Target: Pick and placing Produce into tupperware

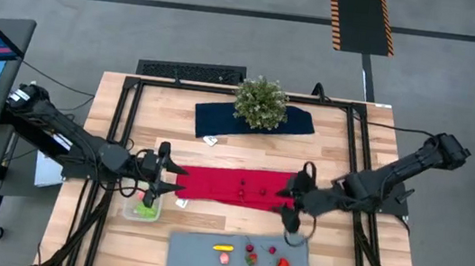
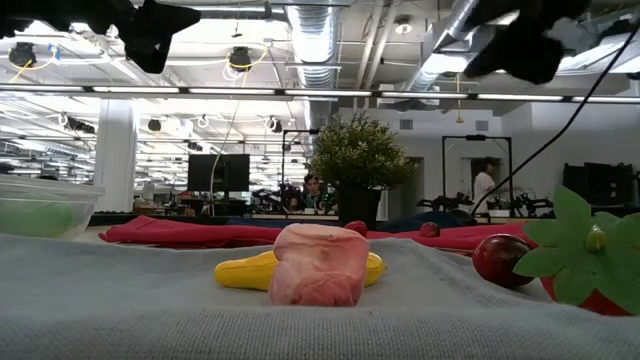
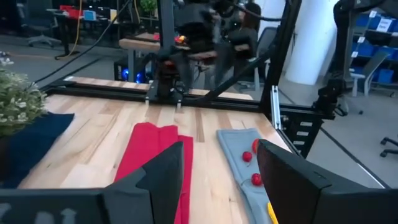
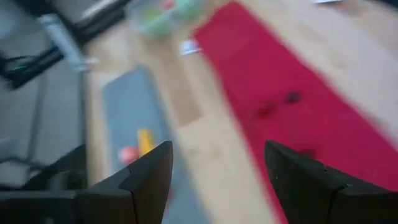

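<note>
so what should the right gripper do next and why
Probably lower the right gripper, open and empty, onto a strawberry on the grey mat; produce lies there, while the tupperware by the left gripper holds green pieces and a small red one.

The surface (image 1: 217, 149) is pale wood grain with a black frame. Between the two black end effectors lies a bright red cloth (image 1: 235, 187). Near the right end effector (image 1: 287, 214), a grey mat (image 1: 196, 251) carries a yellow piece (image 1: 223, 248), a pink piece (image 1: 224, 259) and red strawberries (image 1: 282, 265) with green leaves. Under the left end effector (image 1: 150, 197), the clear tupperware (image 1: 141, 209) holds green. A green plant (image 1: 260, 102) stands on a navy cloth (image 1: 212, 116).
</note>
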Controlling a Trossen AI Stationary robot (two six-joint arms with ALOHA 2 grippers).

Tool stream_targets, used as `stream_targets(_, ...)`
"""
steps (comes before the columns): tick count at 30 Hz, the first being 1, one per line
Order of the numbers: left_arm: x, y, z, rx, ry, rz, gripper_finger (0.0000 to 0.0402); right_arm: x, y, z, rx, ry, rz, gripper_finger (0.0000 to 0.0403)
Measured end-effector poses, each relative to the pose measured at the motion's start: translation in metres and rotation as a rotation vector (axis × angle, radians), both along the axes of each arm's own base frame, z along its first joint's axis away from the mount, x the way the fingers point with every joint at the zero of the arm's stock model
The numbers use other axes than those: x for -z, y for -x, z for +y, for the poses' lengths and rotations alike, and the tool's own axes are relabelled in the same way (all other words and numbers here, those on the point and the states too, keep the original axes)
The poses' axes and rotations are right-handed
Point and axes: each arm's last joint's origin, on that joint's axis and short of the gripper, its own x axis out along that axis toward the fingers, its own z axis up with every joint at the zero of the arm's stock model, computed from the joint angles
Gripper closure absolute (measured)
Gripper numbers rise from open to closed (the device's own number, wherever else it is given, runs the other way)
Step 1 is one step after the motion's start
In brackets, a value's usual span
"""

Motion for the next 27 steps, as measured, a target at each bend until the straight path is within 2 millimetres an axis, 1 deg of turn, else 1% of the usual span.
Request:
stream_targets(2,0.000,0.000,0.000,0.000,0.003,-0.001,0.0210,-0.002,-0.002,0.014,-0.049,-0.029,-0.054,0.0128)
stream_targets(7,-0.001,0.000,0.000,-0.014,-0.004,-0.010,0.0210,0.004,-0.008,0.043,-0.151,-0.045,-0.141,0.0128)
stream_targets(9,-0.001,0.000,0.001,-0.043,-0.001,-0.009,0.0209,0.005,-0.013,0.052,-0.164,-0.078,-0.183,0.0128)
stream_targets(12,0.000,0.000,0.002,-0.078,0.023,-0.005,0.0209,0.001,-0.023,0.062,-0.167,-0.171,-0.303,0.0128)
stream_targets(14,0.000,0.000,0.002,-0.083,0.027,-0.005,0.0209,0.002,-0.029,0.069,-0.160,-0.210,-0.365,0.0128)
stream_targets(16,0.000,0.000,0.002,-0.083,0.026,-0.005,0.0209,0.011,-0.033,0.077,-0.179,-0.209,-0.351,0.0128)
stream_targets(20,0.000,-0.001,0.003,-0.098,0.027,-0.002,0.0209,0.034,-0.037,0.088,-0.195,-0.206,-0.253,0.0128)
stream_targets(23,0.000,-0.001,0.004,-0.142,0.024,-0.002,0.0209,0.043,-0.040,0.090,-0.160,-0.245,-0.221,0.0128)
stream_targets(27,0.000,0.000,0.006,-0.224,0.062,-0.011,0.0209,0.059,-0.044,0.091,-0.127,-0.216,-0.170,0.0128)
